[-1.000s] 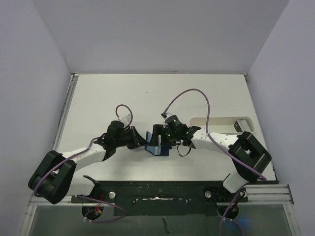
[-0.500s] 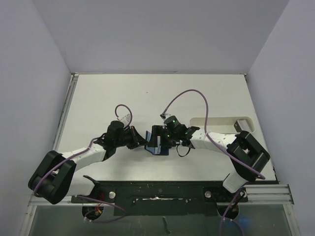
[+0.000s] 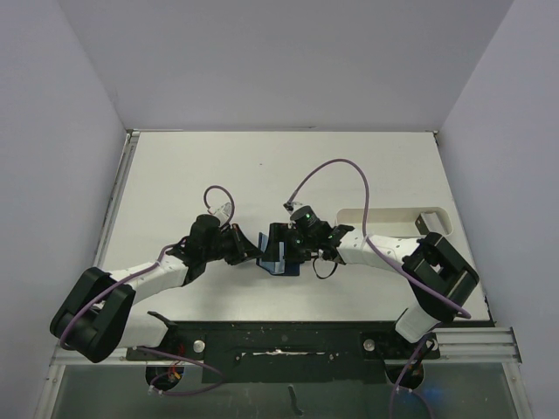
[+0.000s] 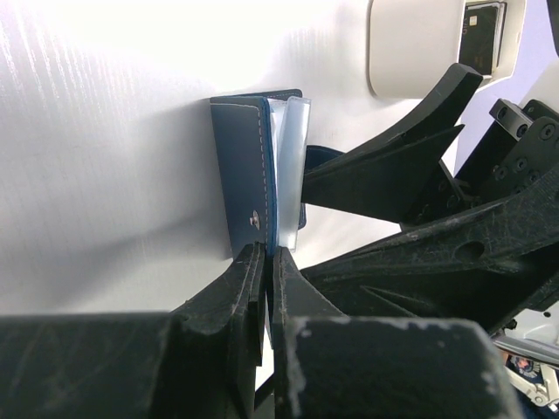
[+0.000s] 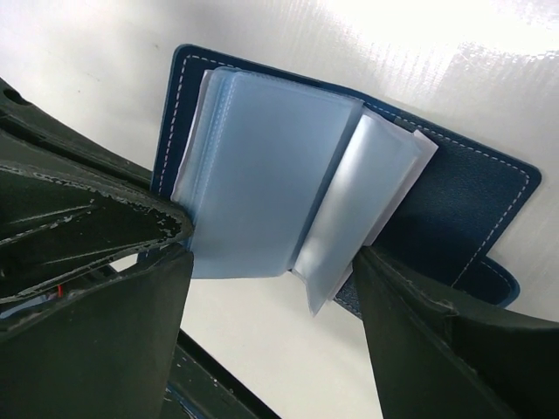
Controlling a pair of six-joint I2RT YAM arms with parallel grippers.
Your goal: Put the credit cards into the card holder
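Observation:
The card holder (image 3: 279, 262) is a navy wallet held open by my left gripper between both arms. Its clear inner sleeves (image 5: 262, 183) are fanned out and show no card in them. My left gripper (image 4: 266, 255) is shut on the navy cover (image 4: 243, 166) at its edge. My right gripper (image 5: 272, 249) is open, with one finger (image 5: 131, 332) beside the left cover and the other finger (image 5: 437, 349) on the right cover, the sleeves between them. One dark credit card (image 4: 482, 35) stands in the white tray (image 4: 410, 61).
The long white tray (image 3: 384, 218) lies just behind the right forearm, with the card (image 3: 428, 223) at its right end. Purple cables loop above both wrists. Grey walls close in the left, back and right sides.
The right wrist has edged slightly to the left over the card holder. The left arm has kept its grip and has not moved.

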